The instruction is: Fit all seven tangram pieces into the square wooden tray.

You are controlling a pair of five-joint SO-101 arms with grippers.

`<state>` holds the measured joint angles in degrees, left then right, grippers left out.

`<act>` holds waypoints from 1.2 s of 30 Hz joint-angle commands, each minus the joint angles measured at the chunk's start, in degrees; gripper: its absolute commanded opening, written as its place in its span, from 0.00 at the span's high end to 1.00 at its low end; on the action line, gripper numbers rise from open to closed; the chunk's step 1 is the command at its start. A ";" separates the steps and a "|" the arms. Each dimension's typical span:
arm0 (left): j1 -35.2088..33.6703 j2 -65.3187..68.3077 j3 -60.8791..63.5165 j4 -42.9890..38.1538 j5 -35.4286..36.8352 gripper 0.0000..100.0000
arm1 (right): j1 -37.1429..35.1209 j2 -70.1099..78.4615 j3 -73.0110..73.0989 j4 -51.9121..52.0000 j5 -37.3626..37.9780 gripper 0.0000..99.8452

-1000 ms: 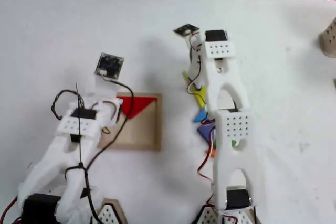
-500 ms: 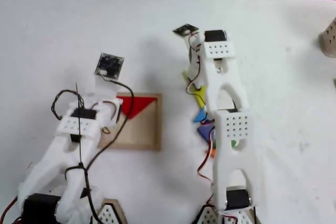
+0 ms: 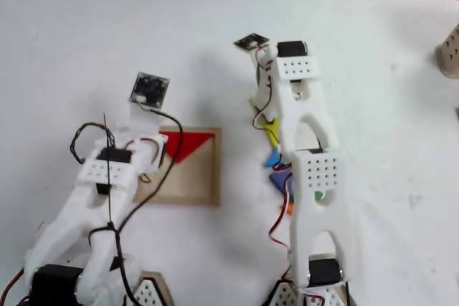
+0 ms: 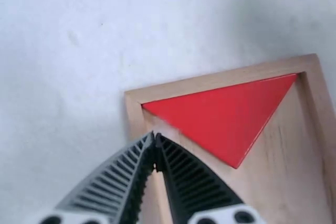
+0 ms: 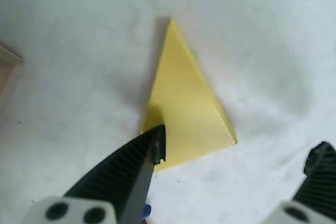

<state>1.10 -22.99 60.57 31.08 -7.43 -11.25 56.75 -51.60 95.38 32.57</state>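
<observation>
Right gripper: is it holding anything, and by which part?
Nothing is held. The right gripper stands open over the yellow triangle, one fingertip by its edge, the other clear of it.

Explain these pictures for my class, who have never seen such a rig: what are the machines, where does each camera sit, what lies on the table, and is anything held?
Two white robot arms stand side by side at a white table. The high view looks down on both from a fixed camera; each other picture comes from a camera on one arm's wrist, looking along its tool. The left arm hangs over a square wooden tray, which holds one red triangle against its rim. Its tool is shut and holds nothing. The right arm is above a yellow triangle lying flat on the table. Its tool is open, one finger over the triangle's edge, gripping nothing. A blue piece and a purple piece peek from under that arm.
</observation>
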 commanded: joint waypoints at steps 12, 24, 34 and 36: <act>-0.40 -1.80 -0.18 -1.05 -0.53 0.97 | -2.07 -1.19 0.09 1.10 -0.79 0.59; -0.40 -1.80 -0.18 -1.14 -0.53 0.97 | -2.51 -2.68 0.00 1.19 -1.93 0.59; -0.31 -1.80 -0.18 -1.14 -0.53 0.97 | -2.68 -2.95 0.09 1.27 -2.11 0.59; -0.31 -1.80 -0.18 -1.14 -0.53 0.97 | -2.68 -2.86 0.09 1.36 -2.11 0.59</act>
<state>1.10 -22.99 60.57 31.08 -7.43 -12.04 55.96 -51.16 95.38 31.43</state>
